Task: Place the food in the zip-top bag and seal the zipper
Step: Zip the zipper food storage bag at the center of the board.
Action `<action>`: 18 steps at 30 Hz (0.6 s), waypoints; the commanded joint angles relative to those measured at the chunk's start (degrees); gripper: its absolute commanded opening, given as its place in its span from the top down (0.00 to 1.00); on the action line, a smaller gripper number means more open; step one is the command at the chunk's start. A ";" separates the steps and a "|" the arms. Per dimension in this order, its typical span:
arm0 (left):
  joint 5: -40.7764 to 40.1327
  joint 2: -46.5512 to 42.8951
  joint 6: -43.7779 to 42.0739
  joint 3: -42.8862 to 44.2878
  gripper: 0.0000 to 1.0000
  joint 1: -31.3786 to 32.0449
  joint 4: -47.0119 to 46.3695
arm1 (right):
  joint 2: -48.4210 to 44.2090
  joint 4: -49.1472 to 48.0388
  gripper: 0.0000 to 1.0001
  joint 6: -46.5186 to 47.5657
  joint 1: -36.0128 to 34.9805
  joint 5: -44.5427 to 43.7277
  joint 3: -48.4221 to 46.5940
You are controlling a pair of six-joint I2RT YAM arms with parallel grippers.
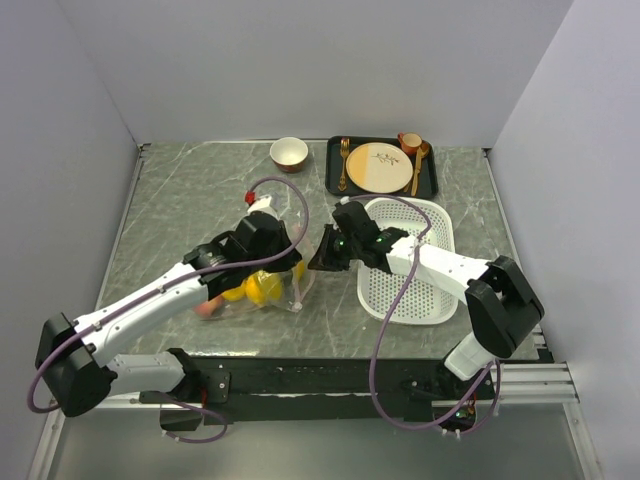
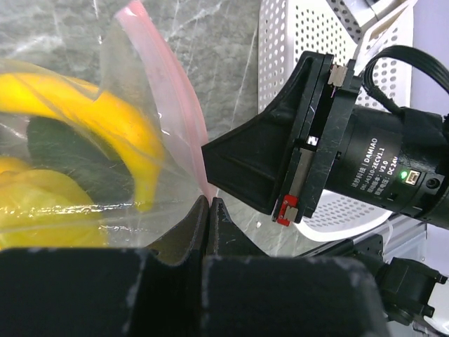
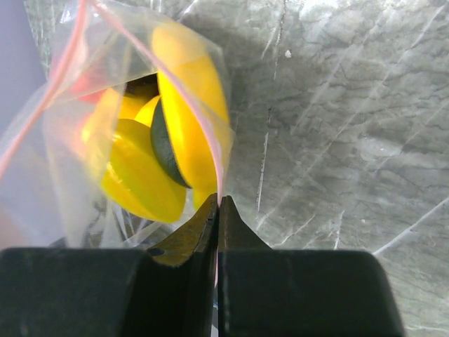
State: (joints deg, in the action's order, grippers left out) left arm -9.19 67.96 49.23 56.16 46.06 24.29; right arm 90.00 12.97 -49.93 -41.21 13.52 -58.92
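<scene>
- Top external view: the left gripper [image 1: 292, 268] and the right gripper [image 1: 322, 258] meet almost tip to tip at one end of the zip-top bag [image 1: 250, 295]. The bag lies on the table [image 1: 180, 200] with the food [image 1: 262, 288] inside it, and the white basket [image 1: 440, 215] sits just behind the right gripper. With the tips this close, a small sideways slide could knock one gripper into the other.
- Left wrist view: the left gripper [image 2: 209, 202] has its fingers pressed together on the zipper [image 2: 168, 77], which curves up and away from the tips. The right gripper [image 2: 207, 153] sits just beside them. The strip is thin and slick-looking, so a hard pull could slip it out of the pinch.
- Right wrist view: the right gripper [image 3: 219, 203] is clamped on the zipper [image 3: 217, 151] too. Ahead of its tips the mouth gapes in a loop, with the food [image 3: 189, 105] bulging right behind it. If the fingers run along misaligned tracks, the seal may skip. The bulging fruit could hold the mouth apart or spill out, and the light bag may simply drag along.
</scene>
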 commanded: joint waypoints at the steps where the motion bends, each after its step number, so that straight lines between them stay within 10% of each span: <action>1: 3.56 0.94 0.25 0.70 0.99 -0.10 -4.34 | -1.67 -2.95 0.96 0.80 -0.62 0.81 -1.99; 18: 6.47 8.85 0.95 1.49 0.90 0.25 -5.93 | -2.37 -4.01 0.96 -0.43 -1.06 0.37 -1.29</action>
State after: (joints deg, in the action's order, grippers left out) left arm -3.51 75.26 49.43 56.16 46.06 20.62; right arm 90.00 11.29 -50.00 -41.69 13.52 -58.92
